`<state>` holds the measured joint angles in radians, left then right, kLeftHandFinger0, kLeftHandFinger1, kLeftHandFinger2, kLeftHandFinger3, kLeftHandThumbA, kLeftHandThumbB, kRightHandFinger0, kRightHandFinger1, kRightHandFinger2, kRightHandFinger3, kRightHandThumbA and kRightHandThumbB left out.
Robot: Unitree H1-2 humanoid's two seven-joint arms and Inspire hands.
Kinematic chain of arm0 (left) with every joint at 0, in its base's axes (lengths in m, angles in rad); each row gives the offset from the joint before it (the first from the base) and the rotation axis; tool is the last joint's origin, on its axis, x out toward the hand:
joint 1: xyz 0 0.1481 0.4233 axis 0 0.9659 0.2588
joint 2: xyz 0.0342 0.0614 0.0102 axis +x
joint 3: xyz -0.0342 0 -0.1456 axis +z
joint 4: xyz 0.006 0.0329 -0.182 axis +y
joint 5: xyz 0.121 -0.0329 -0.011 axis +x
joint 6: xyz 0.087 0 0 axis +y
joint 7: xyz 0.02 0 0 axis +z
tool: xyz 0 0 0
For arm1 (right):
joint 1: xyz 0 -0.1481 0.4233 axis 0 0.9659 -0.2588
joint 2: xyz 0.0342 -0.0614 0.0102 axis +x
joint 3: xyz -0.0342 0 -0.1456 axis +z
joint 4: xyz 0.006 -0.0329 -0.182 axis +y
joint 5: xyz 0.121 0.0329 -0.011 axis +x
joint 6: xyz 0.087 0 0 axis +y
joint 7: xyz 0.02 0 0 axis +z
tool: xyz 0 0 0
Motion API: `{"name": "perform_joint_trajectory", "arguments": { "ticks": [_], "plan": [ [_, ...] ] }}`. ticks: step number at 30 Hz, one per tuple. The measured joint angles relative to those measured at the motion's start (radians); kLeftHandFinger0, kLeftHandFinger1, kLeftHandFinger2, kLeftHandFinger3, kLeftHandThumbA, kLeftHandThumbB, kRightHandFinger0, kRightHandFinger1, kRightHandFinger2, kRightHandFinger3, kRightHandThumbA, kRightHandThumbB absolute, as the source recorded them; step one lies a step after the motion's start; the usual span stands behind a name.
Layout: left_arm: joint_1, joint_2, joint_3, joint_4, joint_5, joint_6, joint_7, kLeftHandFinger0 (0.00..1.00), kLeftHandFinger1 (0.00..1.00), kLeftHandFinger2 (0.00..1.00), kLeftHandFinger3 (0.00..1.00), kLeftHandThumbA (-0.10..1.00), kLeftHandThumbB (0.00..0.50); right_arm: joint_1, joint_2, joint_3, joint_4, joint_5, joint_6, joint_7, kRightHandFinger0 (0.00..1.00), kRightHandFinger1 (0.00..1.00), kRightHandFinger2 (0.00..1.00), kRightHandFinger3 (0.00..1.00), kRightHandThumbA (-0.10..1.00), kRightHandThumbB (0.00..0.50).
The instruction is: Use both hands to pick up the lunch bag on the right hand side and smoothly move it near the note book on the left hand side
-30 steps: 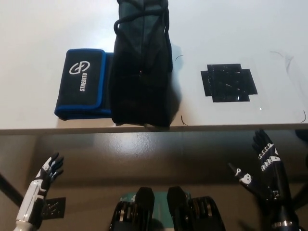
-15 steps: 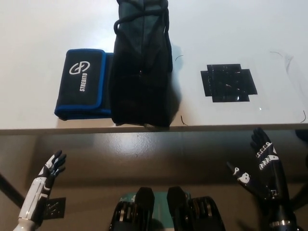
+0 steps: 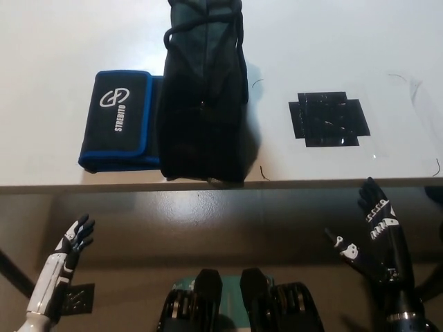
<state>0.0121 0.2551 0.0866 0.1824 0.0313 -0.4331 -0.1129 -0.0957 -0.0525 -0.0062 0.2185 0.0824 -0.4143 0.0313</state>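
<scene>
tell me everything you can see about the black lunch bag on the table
The black fabric lunch bag stands on the white table, its near end close to the table's front edge and its far end cut off by the top of the picture. It looks soft and matte, with a seam down the middle and a black cord or handle looped near its top. Its left side overlaps the black notebook with blue trim. Neither hand touches it.

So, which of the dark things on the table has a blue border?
The flat notebook marked STREDITO, left of the taller all-black lunch bag; the black tape patch has none.
</scene>
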Motion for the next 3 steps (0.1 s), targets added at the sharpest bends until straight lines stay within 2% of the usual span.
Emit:
{"name": "perform_joint_trajectory", "arguments": {
  "ticks": [3],
  "plan": [
    [-0.001, 0.0, 0.0, 0.0, 0.004, 0.0, 0.004, 1.0, 1.0, 1.0, 1.0, 1.0, 0.094, 0.0, 0.0, 0.0, 0.001, -0.001, 0.0, 0.004, 1.0, 1.0, 1.0, 1.0, 1.0, 0.211]
  ]
}}
